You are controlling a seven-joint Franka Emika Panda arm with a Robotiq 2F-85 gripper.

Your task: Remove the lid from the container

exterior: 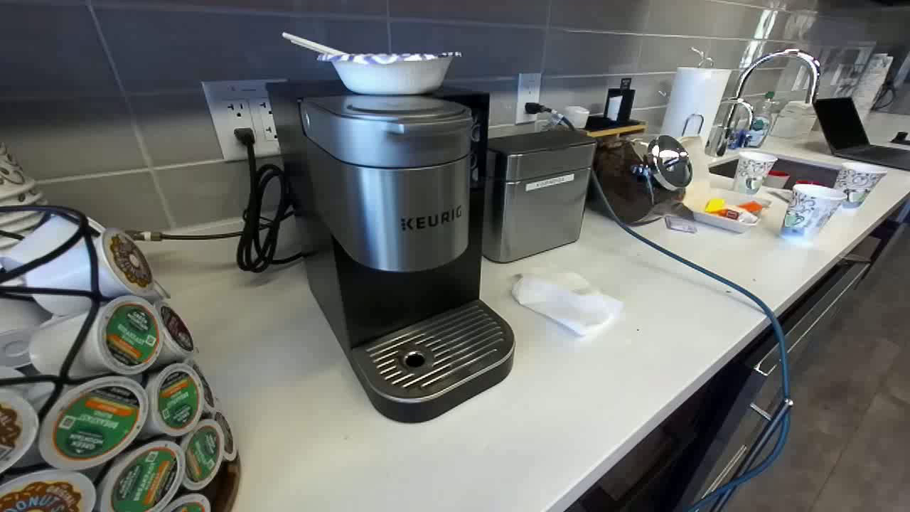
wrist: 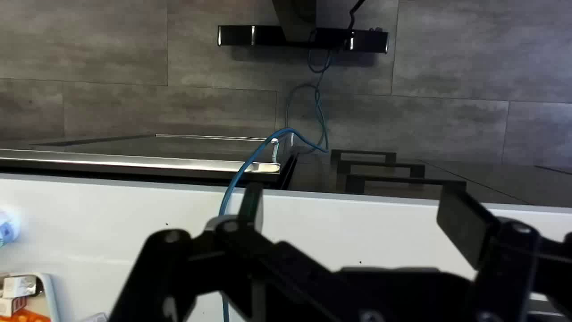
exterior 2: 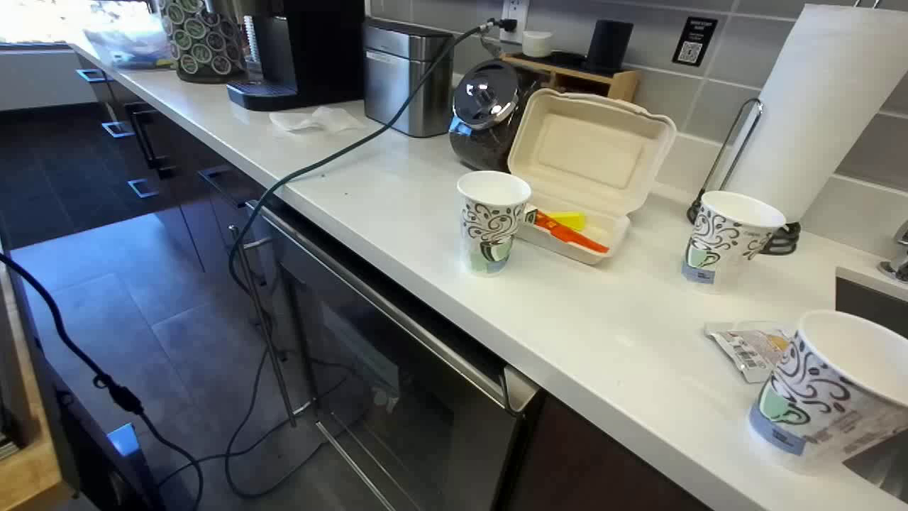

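Note:
The container is the steel box beside the Keurig coffee maker. It also shows in an exterior view (exterior: 724, 223), and it is out of the wrist view (wrist: 50, 295). Its lid is still on, closed. My gripper (wrist: 355, 214) shows only in the wrist view. Its fingers are wide apart with nothing between them, over the white counter near its front edge. The container is not in view there.
A Keurig coffee maker (exterior: 398, 213), a steel box (exterior: 540, 195) and a jar with a shiny lid (exterior 2: 486, 96) stand along the wall. Paper cups (exterior 2: 493, 223) stand farther along the counter, by an open takeout box and the sink. A blue cable (exterior: 682, 259) crosses the counter and hangs over its edge.

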